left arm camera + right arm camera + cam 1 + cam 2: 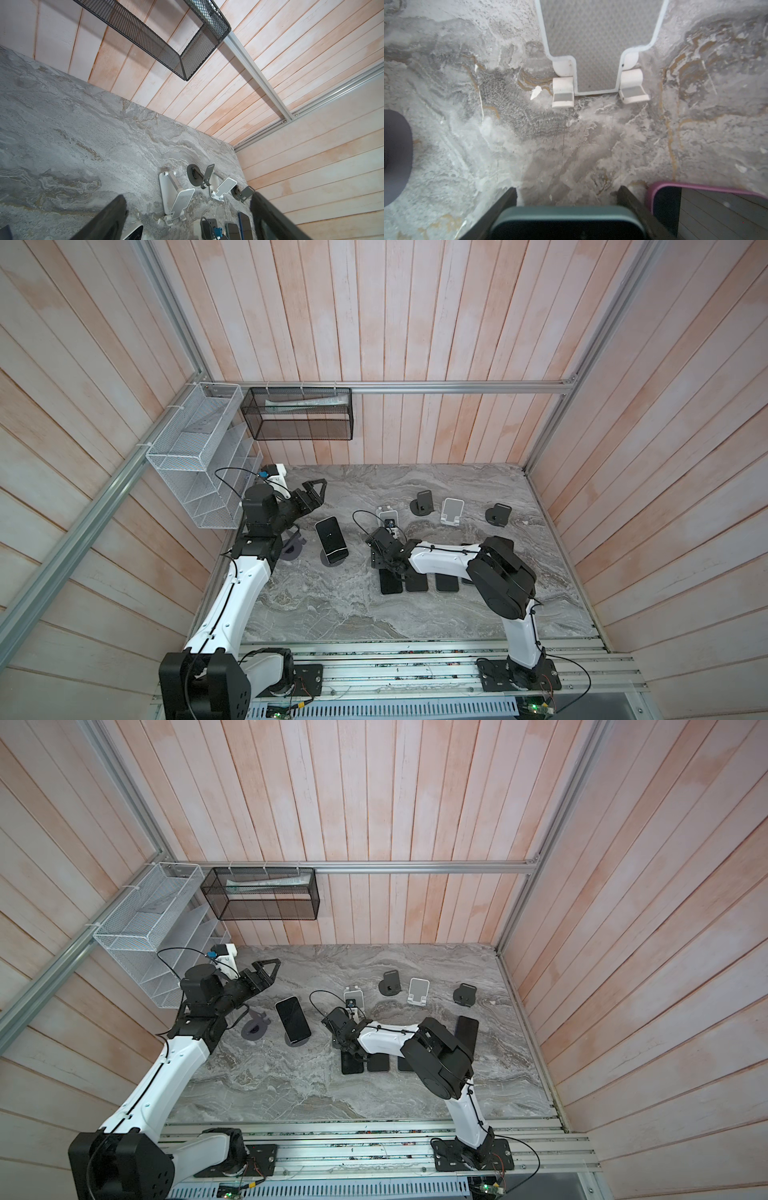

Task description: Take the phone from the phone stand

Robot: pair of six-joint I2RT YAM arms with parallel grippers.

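A black phone [330, 540] leans on a dark grey phone stand [334, 561] left of centre, also shown in a top view [293, 1018]. My left gripper [318, 489] hangs open above and behind it, holding nothing, and the left wrist view shows its fingers wide apart [188, 195]. My right gripper [388, 568] is low at mid-table, shut on a dark green-edged phone [566, 222] that spans the gap between its fingers [512, 193]. That phone [390, 584] lies down at the table, in front of an empty white stand [598, 41].
Flat phones [417, 584] lie in a row beside the held one, a pink-edged one [675, 199] closest. Empty stands stand behind: black [423, 504], white [451, 512], black [497, 514], plus a grey one [291, 549] by the left arm. A white wire rack [195, 456] and black mesh basket [299, 418] hang on the walls.
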